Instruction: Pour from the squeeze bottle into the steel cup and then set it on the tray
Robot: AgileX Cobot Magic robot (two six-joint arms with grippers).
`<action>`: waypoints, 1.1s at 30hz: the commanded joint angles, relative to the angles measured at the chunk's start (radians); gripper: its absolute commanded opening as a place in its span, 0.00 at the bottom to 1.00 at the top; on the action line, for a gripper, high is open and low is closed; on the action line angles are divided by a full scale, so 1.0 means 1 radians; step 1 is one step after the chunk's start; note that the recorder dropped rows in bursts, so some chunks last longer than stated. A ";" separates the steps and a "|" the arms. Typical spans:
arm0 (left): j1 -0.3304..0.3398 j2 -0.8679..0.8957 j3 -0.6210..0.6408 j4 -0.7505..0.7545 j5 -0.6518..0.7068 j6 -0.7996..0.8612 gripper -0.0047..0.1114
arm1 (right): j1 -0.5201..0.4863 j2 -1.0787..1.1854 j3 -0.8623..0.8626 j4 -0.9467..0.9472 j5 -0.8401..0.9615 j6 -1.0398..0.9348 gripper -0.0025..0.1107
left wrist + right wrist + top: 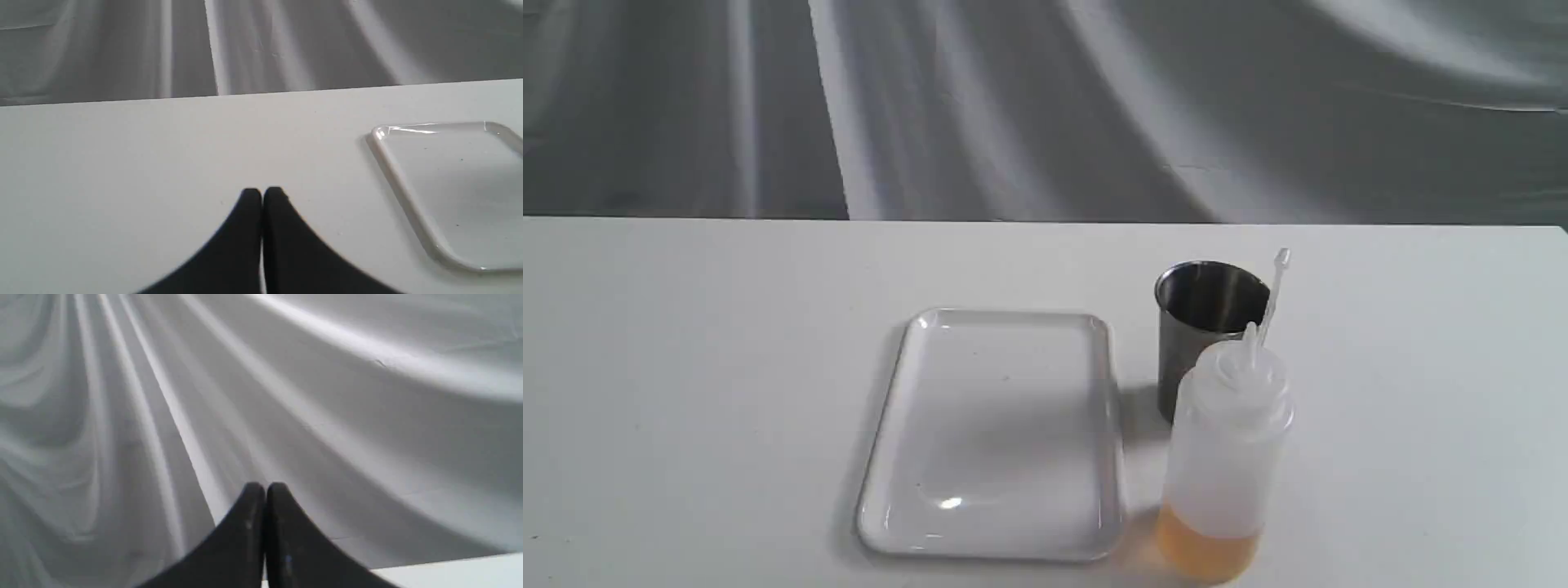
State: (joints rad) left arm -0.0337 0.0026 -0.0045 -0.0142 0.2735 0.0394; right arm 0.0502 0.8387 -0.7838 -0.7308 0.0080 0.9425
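The squeeze bottle (1225,457) stands upright near the table's front edge, right of centre, with amber liquid at its base and its cap strap sticking up. Just behind it, partly covered by it, stands the steel cup (1207,314). Left of both lies the white tray (996,433), bare; its corner also shows in the left wrist view as the tray (408,183). Neither arm appears in the exterior view. My left gripper (262,196) is shut over bare table, apart from the tray. My right gripper (265,490) is shut, facing the backdrop, holding nothing.
The white table (686,392) ends at a far edge against a grey draped cloth backdrop (1045,106). Bare tabletop stretches left of the tray and right of the bottle. A strip of table (457,571) shows in the right wrist view.
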 commanded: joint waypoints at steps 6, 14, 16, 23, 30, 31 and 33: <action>-0.005 -0.003 0.004 -0.001 -0.008 -0.005 0.04 | 0.103 0.003 0.023 0.390 0.221 -0.725 0.02; -0.005 -0.003 0.004 -0.001 -0.008 -0.005 0.04 | 0.126 -0.046 0.281 0.483 0.008 -0.812 0.02; -0.005 -0.003 0.004 -0.001 -0.008 -0.003 0.04 | 0.126 -0.063 0.335 0.483 -0.043 -0.828 0.02; -0.005 -0.003 0.004 -0.001 -0.008 -0.003 0.04 | 0.139 -0.103 0.498 0.536 -0.118 -1.024 0.02; -0.005 -0.003 0.004 -0.001 -0.008 -0.005 0.04 | 0.160 -0.101 0.588 0.578 -0.213 -1.047 0.37; -0.005 -0.003 0.004 -0.001 -0.008 -0.005 0.04 | 0.160 -0.101 0.588 0.581 -0.213 -1.047 0.49; -0.005 -0.003 0.004 -0.001 -0.008 -0.005 0.04 | 0.160 -0.101 0.588 0.580 -0.221 -1.047 0.77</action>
State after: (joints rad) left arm -0.0337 0.0026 -0.0045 -0.0142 0.2735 0.0394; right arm 0.2082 0.7421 -0.2014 -0.1600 -0.1850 -0.0951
